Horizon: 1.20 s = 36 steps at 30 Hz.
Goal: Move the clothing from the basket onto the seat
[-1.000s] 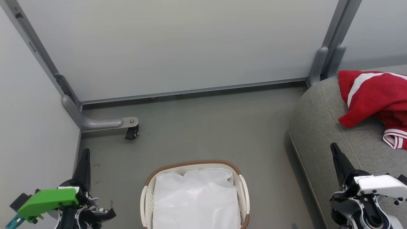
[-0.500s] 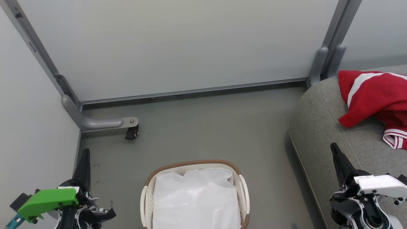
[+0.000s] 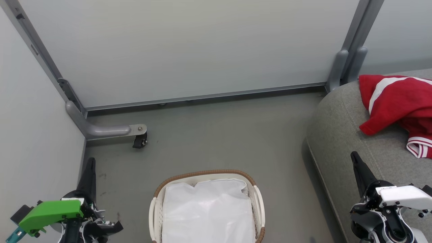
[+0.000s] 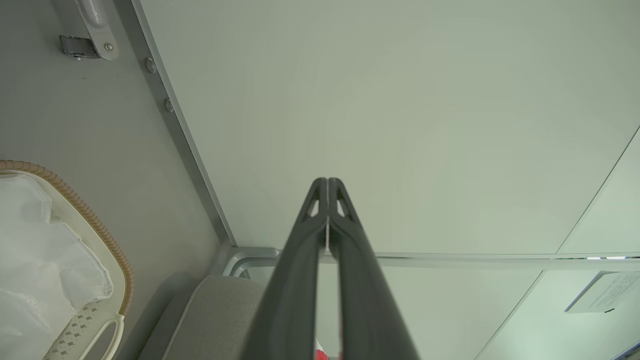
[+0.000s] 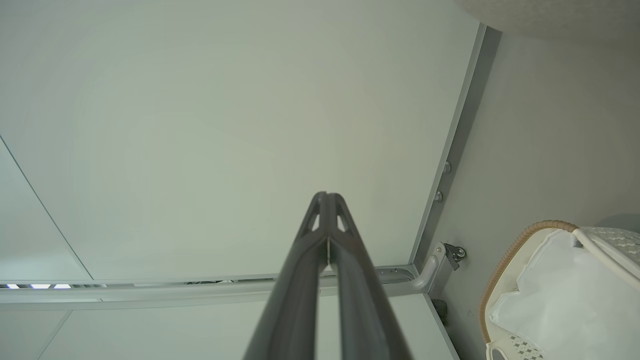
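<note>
No change over the last second: head view identical, both arms static.

Left end effector (image 3: 90, 163) is closed, fingers pressed together, empty, parked over the floor (image 3: 216, 135) left of the basket (image 3: 202, 172). Right end effector (image 3: 355, 158) is also closed and empty, over the front edge of the seat (image 3: 337, 135).

The clothing (image 3: 395, 108), red with a white panel and striped trim, lies on the seat, well apart from the basket. In the basket I see the white lining (image 3: 209, 209) and no red, though its near end is cut off.

My read: transfer looks done, arms idle.

Writing: the paper notice (image 4: 600, 295) in the left wrist view has printed lines, too small to read. No number or lettering is visible on the clothing.
</note>
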### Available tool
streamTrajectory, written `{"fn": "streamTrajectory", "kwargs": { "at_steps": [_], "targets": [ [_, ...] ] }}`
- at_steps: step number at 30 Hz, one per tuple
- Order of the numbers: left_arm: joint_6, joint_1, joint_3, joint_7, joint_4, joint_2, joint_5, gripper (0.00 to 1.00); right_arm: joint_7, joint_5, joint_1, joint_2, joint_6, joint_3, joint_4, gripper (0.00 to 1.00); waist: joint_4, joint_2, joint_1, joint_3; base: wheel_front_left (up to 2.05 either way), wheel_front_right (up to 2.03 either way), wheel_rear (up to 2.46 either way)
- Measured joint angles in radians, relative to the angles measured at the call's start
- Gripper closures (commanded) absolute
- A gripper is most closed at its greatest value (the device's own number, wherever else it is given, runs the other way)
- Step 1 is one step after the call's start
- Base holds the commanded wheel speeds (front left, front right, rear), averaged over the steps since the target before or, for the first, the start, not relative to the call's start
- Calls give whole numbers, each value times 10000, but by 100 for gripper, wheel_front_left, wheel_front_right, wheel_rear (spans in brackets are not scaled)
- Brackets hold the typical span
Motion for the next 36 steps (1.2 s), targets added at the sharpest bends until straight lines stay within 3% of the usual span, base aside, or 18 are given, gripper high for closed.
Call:
{"fn": "streamTrajectory", "kwargs": {
  "at_steps": [36],
  "targets": [
    [0,0,0,0,-2,0,0,100,0,0,-1,-2,0,0,-2,100,0,0,0,0,0,0,0]
  ]
}}
